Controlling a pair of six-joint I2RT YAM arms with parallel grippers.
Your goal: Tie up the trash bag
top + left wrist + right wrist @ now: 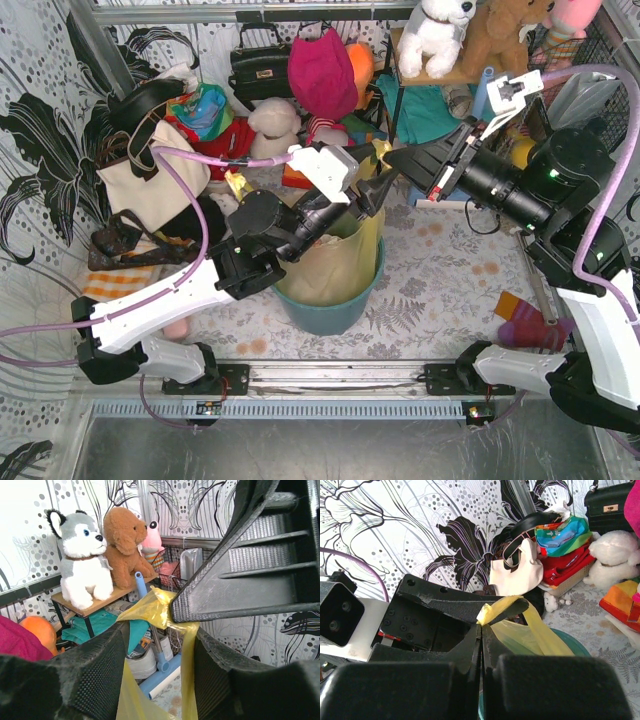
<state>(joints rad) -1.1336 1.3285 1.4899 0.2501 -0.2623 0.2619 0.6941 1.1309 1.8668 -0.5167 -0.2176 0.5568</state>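
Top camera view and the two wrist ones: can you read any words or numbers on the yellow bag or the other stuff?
No words, numbers or brand marks can be read in any view.
Trash bag: plain yellow, no print.
Black handbag: a gold clasp, no letters to be made out.
Colourful cloth: only patches of colour, too blurred to tell if anything is printed on it.

Teal bin point(335, 315) on floral table point(445, 290)
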